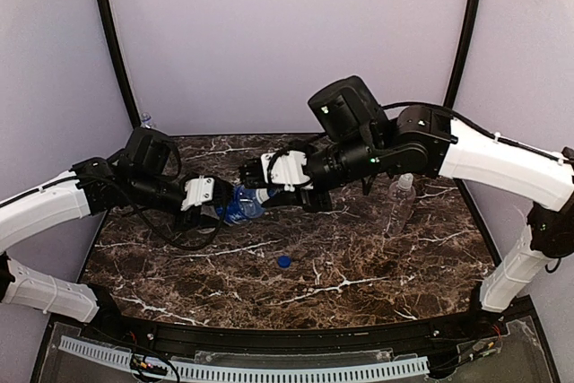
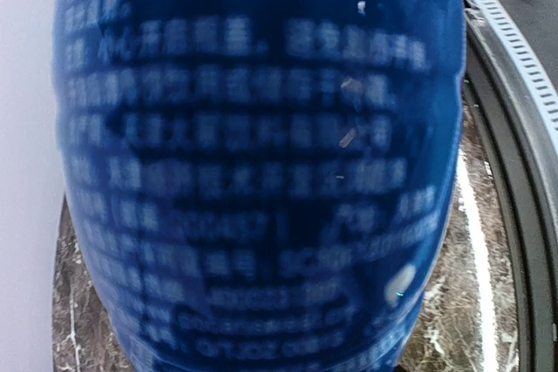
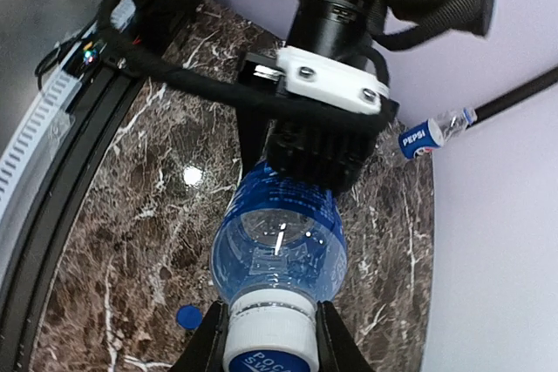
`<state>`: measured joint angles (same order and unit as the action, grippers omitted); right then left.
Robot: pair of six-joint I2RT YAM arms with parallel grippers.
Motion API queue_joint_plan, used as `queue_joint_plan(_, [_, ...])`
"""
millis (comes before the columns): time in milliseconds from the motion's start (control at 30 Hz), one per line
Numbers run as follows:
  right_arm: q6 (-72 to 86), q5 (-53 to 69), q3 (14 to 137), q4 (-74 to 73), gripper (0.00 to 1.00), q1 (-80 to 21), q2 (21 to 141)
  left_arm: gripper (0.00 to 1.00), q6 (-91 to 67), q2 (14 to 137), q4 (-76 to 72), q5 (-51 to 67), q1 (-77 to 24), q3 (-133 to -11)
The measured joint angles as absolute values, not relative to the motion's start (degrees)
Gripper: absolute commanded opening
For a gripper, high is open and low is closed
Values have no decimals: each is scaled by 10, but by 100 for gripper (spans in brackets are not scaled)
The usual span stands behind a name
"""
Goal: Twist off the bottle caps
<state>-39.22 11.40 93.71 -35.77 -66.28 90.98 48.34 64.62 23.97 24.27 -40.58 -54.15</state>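
Observation:
A blue-labelled bottle [image 1: 240, 207] is held off the table between my two grippers, lying roughly level. My left gripper [image 1: 221, 203] is shut on its body; its label [image 2: 261, 172] fills the left wrist view and hides the fingers. My right gripper [image 3: 270, 341] is shut on the bottle's white cap [image 3: 268, 328], one finger on each side of it. The left gripper shows beyond the bottle in the right wrist view [image 3: 323, 150]. A loose blue cap [image 1: 283, 262] lies on the table below. A plain clear bottle [image 1: 400, 202] with a white cap stands at the right.
A Pepsi-labelled bottle [image 3: 430, 134] stands at the back left corner by the wall, also showing in the top view [image 1: 145, 120]. The dark marble table [image 1: 359, 266] has purple walls on three sides and a black rail [image 1: 269, 340] along the near edge.

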Motion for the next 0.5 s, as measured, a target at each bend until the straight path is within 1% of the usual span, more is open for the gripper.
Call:
queue_joint_plan(133, [-554,72,936,-383,0,-697,915,31,498,652,302,280,-407,-548])
queue_joint_plan(267, [-688,13,931,-385,0,-719,920,31,510,656,335,284,-408,-554])
queue_joint_plan(367, [-759,-23,914,-369,0,-729,919,30,512,658,348,280,-407,-554])
queue_joint_plan(400, [-777,-30,908,-361,3,-731,918,30,513,659,350,278,-407,-554])
queue_joint_plan(433, [-791,-35,900,-352,11,-732,916,30,513,659,352,276,-407,-554])
queue_joint_plan(467, [-804,-39,891,-341,21,-733,913,30,513,659,354,273,-407,-554])
queue_joint_plan(500, [-814,-43,881,-329,35,-734,909,30,513,659,354,270,-407,-554])
